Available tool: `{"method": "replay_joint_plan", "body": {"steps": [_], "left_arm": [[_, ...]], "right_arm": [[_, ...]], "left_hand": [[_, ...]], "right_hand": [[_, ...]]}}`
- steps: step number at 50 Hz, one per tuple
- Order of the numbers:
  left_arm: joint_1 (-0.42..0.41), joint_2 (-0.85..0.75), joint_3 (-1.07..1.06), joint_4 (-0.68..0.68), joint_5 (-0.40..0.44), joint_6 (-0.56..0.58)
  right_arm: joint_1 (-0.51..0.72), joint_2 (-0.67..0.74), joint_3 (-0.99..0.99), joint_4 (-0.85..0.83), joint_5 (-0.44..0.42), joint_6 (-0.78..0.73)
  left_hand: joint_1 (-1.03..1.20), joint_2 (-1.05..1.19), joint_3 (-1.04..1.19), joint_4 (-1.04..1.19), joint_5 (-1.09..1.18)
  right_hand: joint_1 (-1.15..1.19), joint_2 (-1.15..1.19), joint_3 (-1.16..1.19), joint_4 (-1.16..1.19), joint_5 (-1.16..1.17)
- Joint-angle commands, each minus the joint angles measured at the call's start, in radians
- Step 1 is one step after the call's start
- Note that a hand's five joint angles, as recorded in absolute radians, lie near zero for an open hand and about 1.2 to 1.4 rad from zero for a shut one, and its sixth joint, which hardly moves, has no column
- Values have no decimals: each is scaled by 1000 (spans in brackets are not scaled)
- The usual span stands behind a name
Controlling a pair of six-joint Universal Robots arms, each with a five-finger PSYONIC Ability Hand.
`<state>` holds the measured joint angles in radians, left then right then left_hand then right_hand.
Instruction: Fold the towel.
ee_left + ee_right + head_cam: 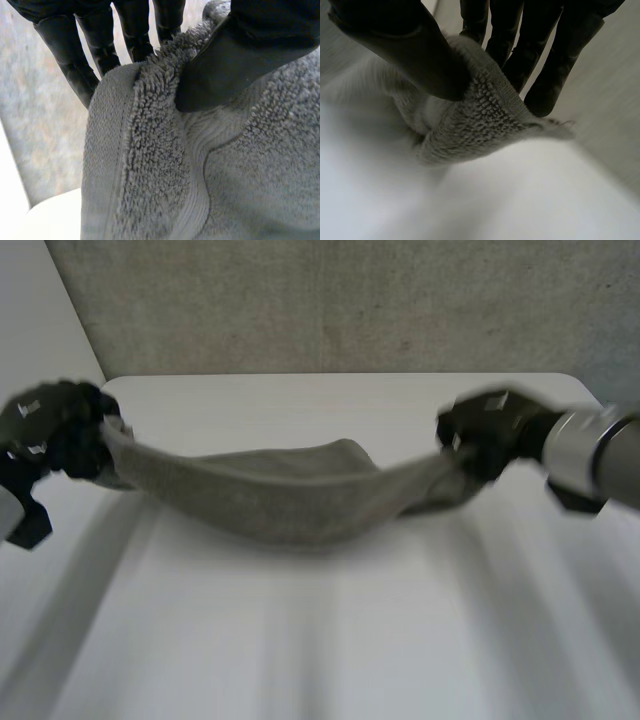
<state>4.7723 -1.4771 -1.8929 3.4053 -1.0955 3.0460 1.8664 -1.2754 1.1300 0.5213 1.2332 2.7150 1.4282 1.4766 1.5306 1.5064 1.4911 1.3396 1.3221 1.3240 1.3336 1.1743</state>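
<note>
Head view: the grey towel [290,495] is strung between the two hands above the white counter [330,640], sagging in the middle towards it. The left hand [55,435] pinches one end, and in the left wrist view its thumb [235,60] presses the hemmed edge against the fingers [75,70]. The right hand [490,430] pinches the other end, thumb [410,50] over the bunched cloth and fingers [550,75] behind it; a grey wall [350,300] stands beyond the counter.

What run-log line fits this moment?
left hand: pinching grey terry towel end | right hand: pinching other end | towel: sagging between hands
</note>
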Motion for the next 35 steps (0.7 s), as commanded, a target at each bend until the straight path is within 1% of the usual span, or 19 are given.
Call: {"method": "replay_joint_plan", "body": {"steps": [1,5,7,10,12,16,18,20,21,23,24,25,26,27,28,29,32,34,35], "left_arm": [[-5,119,237,-227,13,-156],[1,121,298,-277,6,-177],[5,112,310,-296,6,-179],[8,81,307,-320,-6,-179],[5,-9,279,-327,-30,-174],[-12,-117,268,-324,-47,-167],[-23,-180,278,-324,-50,-159],[-69,-317,326,-322,-53,-141],[-69,-318,327,-322,-53,-141],[-94,-374,373,-322,-56,-133],[-129,-441,447,-327,-61,-127],[-129,-442,448,-327,-61,-127],[-153,-492,541,-327,-75,-127],[-161,-518,627,-327,-92,-131],[-161,-519,627,-327,-92,-131],[-170,-532,712,-324,-110,-134],[-186,-534,893,-311,-157,-142],[-196,-531,979,-288,-176,-142],[-212,-525,1042,-244,-190,-142]], "right_arm": [[-44,-183,-205,80,3,54],[-61,-183,-277,212,-6,28],[-67,-145,-285,302,0,-52],[-59,-105,-272,322,11,-104],[-49,-33,-243,338,15,-202],[-27,30,-236,329,28,-231],[9,121,-251,303,57,-239],[32,169,-272,281,80,-247],[33,169,-272,281,80,-247],[80,261,-372,220,130,-250],[80,261,-372,220,130,-250],[95,301,-441,183,156,-250],[102,342,-531,140,175,-250],[102,343,-532,140,175,-250],[111,378,-632,94,183,-250],[114,410,-753,30,195,-239],[116,432,-866,-40,203,-228],[119,441,-1065,-198,225,-175],[119,441,-1066,-199,226,-175]], "left_hand": [[-32,-80,-134,-110,-269],[-32,-80,-134,-110,-269],[-32,-80,-134,-110,-269],[-32,-80,-134,-110,-269],[-32,-80,-134,-110,-269],[-32,-80,-134,-110,-269],[-32,-80,-134,-110,-269],[-32,-80,-134,-110,-269],[-32,-80,-134,-110,-269],[-32,-80,-134,-110,-269],[-32,-80,-134,-110,-269],[-32,-80,-134,-110,-269],[-32,-80,-134,-110,-269],[-32,-80,-134,-110,-269],[-32,-80,-134,-110,-269],[-32,-80,-134,-110,-269],[-32,-80,-134,-110,-269],[-32,-80,-134,-110,-269],[-32,-80,-134,-110,-269]], "right_hand": [[57,74,72,63,47],[57,74,72,63,47],[57,74,72,63,47],[57,74,72,63,47],[57,74,72,63,47],[57,74,72,63,47],[57,74,72,63,47],[57,74,72,63,47],[57,74,72,63,47],[57,74,72,63,47],[57,74,72,63,47],[57,74,72,63,47],[57,74,72,63,47],[57,74,72,63,47],[57,74,72,63,47],[57,74,72,63,47],[57,74,72,63,47],[57,74,72,63,47],[57,74,72,63,47]]}}
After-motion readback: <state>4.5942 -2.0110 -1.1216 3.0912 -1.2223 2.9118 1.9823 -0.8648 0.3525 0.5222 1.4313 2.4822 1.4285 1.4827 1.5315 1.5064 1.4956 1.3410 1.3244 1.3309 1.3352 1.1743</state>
